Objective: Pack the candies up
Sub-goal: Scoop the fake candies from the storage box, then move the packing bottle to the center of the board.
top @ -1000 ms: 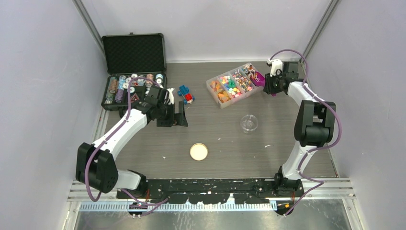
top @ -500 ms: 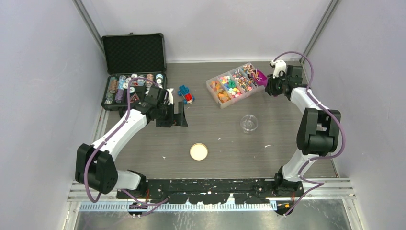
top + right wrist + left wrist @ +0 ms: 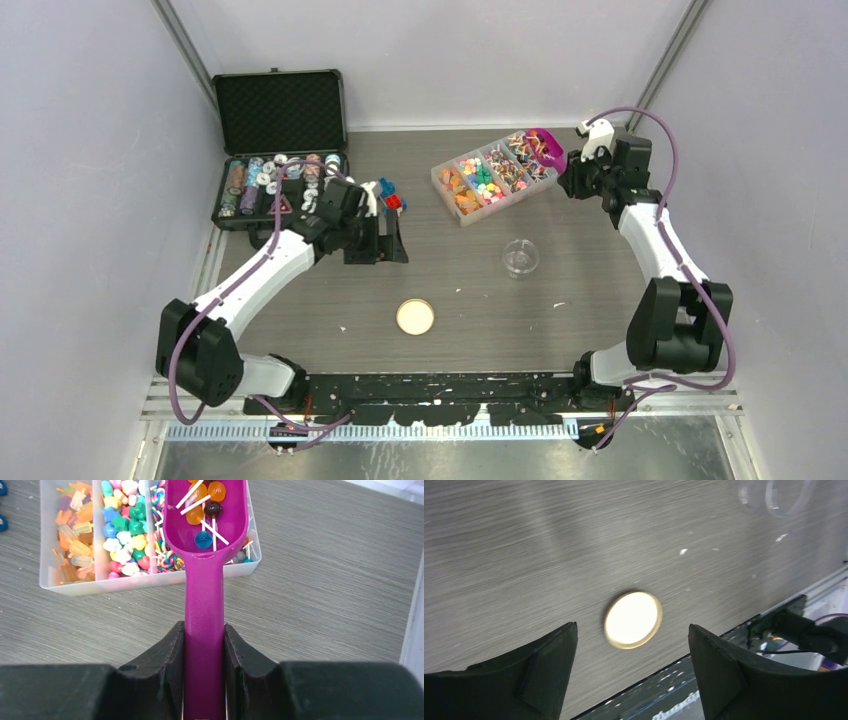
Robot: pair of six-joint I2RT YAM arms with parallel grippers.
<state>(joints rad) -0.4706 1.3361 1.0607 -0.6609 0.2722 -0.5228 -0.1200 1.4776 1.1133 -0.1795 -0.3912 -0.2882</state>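
Right gripper [image 3: 204,636]: jaws clamped on the handle of the purple scoop [image 3: 202,590]. The scoop bowl, at the top centre of the right wrist view, carries several candies [image 3: 203,540] on white sticks. It sits over the right-hand end compartment of the clear tray [image 3: 150,581]. The other compartments hold more sweets.

Left gripper [image 3: 631,632]: jaws apart, above the table [image 3: 524,555]. The white, gold-rimmed lid shows between them.
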